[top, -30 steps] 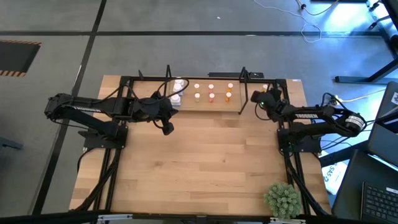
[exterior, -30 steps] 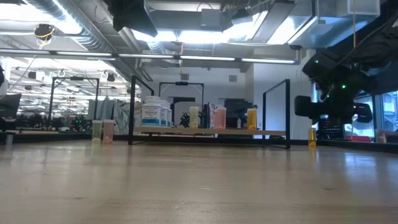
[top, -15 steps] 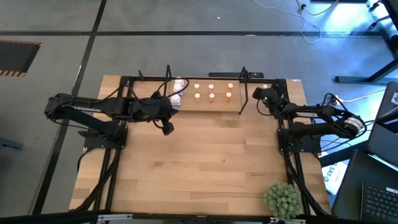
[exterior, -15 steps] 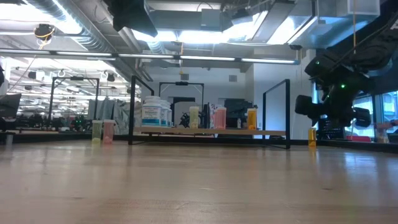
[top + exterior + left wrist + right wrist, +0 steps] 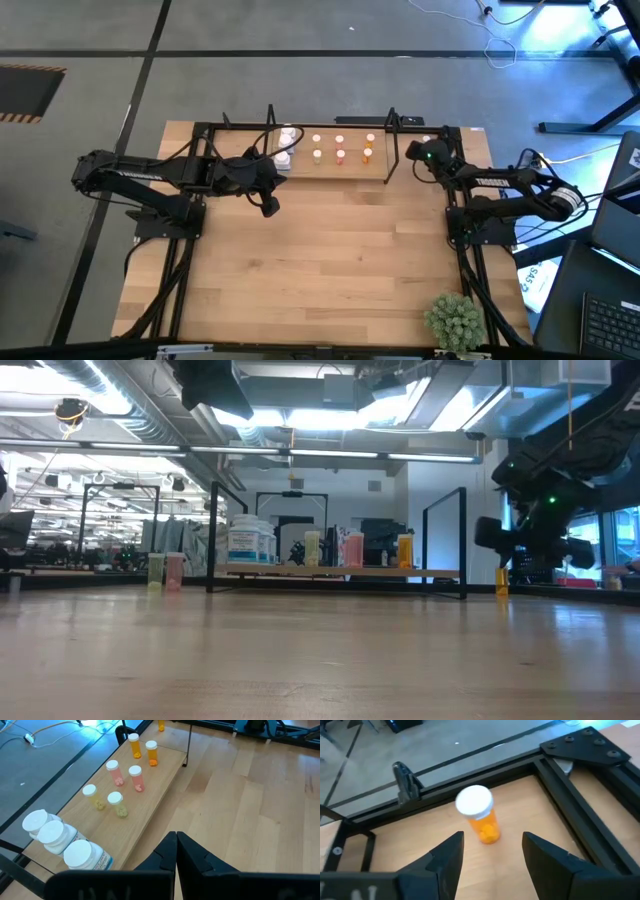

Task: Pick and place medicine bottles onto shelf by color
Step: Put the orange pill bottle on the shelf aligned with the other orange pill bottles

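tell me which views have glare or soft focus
Low view: bright ceiling lights glare, and the near table is soft. Right wrist view: the orange bottle is fairly sharp, the right gripper slightly blurred. Left wrist view: evenly lit, the shelf clear.

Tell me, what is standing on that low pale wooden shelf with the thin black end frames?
The low pale wooden shelf holds three chunky white bottles, then pairs of small white-capped bottles: cream, pink, orange. Labels stay unreadable; nothing looks hidden behind them.
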Robot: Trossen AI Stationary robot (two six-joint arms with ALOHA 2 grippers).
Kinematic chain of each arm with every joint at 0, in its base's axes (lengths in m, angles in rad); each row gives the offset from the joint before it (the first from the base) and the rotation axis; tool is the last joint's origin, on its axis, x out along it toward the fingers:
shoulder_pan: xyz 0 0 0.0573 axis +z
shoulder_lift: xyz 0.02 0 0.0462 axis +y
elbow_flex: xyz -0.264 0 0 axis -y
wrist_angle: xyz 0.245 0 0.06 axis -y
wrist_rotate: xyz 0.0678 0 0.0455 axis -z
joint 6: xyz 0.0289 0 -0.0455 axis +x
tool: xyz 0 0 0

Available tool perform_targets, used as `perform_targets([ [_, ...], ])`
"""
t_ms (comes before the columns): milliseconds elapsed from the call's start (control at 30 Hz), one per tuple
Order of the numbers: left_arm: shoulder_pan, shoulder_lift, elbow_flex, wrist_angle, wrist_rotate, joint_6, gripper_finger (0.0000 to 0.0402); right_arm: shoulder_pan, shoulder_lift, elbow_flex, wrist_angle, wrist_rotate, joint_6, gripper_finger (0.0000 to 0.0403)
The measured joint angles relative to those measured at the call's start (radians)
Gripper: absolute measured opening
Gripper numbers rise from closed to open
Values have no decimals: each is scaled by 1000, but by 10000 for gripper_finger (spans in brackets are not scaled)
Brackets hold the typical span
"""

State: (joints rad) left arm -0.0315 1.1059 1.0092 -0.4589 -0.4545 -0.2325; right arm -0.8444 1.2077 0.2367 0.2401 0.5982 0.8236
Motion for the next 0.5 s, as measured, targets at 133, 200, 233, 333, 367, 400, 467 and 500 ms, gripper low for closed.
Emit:
perform_targets([
  [133,0,0,0,0,0,0,0,-1,24,1,67,-25,-86,204],
  [200,0,0,0,0,0,0,0,-2,37,2,69,-11,-93,204],
  [233,0,0,0,0,0,0,0,-2,44,2,68,-3,-88,204],
  [333,0,0,0,0,0,0,0,-1,65,1,71,15,-56,204],
  [367,0,0,0,0,0,0,0,-2,72,1,76,27,-48,204],
  [400,0,0,0,0,0,0,0,-2,79,1,89,38,-45,204],
  [467,0,0,0,0,0,0,0,-1,89,1,103,57,-35,204],
  [500,0,0,0,0,0,0,0,2,93,1,110,61,-21,204],
])
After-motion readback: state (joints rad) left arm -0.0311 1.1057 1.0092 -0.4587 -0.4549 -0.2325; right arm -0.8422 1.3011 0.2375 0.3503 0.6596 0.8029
